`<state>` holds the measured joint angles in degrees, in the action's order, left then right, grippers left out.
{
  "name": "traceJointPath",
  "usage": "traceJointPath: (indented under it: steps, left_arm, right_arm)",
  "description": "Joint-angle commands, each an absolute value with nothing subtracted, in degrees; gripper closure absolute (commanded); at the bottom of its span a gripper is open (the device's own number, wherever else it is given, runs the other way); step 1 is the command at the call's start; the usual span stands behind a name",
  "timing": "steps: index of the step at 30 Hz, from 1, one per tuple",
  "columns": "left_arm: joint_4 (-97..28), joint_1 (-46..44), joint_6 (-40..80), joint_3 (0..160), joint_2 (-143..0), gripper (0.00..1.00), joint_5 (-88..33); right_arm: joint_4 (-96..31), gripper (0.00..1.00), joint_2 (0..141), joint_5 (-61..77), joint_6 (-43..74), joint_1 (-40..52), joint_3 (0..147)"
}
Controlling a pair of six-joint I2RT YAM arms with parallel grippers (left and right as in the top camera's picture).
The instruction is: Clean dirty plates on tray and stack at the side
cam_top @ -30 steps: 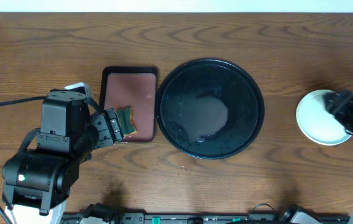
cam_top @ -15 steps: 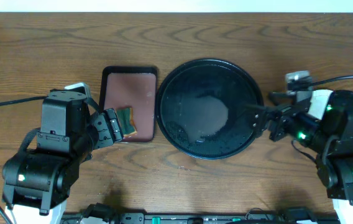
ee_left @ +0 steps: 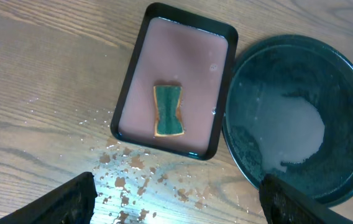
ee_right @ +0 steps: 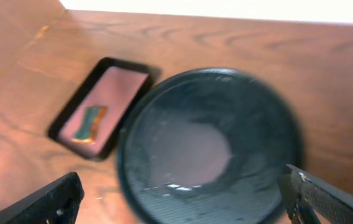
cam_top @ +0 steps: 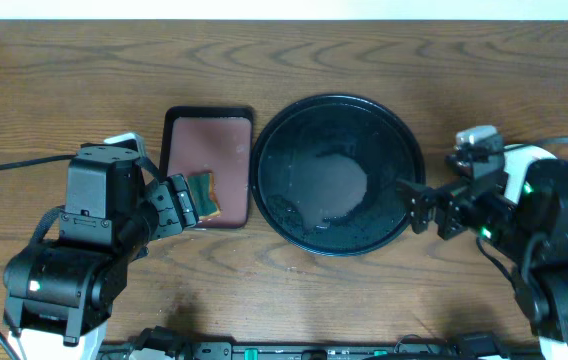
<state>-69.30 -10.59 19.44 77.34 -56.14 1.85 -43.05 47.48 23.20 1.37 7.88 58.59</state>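
Wood-grain brown table (cam_top: pixel 64 70) carried the large round glossy black tray (cam_top: pixel 337 112) at its middle. The tray's floor was wet, with a paler sheen near its centre. Touching or nearly touching the tray's left rim lay a smaller rectangular maroon tray with a black rim (cam_top: pixel 209 140). Near the lower end of that maroon tray rested a green sponge with a tan edge (ee_left: pixel 168 111), narrowed at its waist. Small wet specks (ee_left: pixel 133 168) were scattered on the wood just beside the maroon tray's near edge.

The left gripper (ee_left: pixel 178 183) hung above the table by the maroon tray's left side, its two fingers spread wide and holding nothing. The right gripper (ee_right: pixel 179 186) was at the black tray's right rim, its fingers also spread wide and holding nothing. The right wrist view was blurred, though both trays and the sponge could be made out in it.

In the overhead view a pale curved edge (cam_top: pixel 531 152) showed from under the right arm, to the right of the black tray. Much of it was hidden, but it belonged to a round white plate.
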Motion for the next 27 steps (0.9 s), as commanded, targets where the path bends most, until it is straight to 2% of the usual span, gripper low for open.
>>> traceJointPath:
  steps: [1,7,14,25,27]
  left_arm:
    - [-69.6,-10.3,19.1,78.1,-56.1,0.15,2.0]
    - [-69.6,-10.3,19.1,78.1,-56.1,0.15,1.9]
    - [-69.6,-10.3,19.1,78.1,-56.1,0.15,1.9]
    - [-69.6,-10.3,19.1,78.1,-56.1,0.15,1.9]
    - [-69.6,-10.3,19.1,78.1,-56.1,0.15,1.9]
  right_arm:
    - [-43.1,0.01,42.0,14.3,-4.7,7.6,59.1]
    - [-42.9,0.01,30.8,10.6,-6.8,3.9,55.7]
    - [-34.5,0.01,18.9,9.3,-8.9,-2.6,38.0]
    - [-16.0,0.01,0.0,11.2,-7.8,0.3,12.1]
    - [-12.6,0.01,0.6,10.9,-7.8,1.5,9.0]
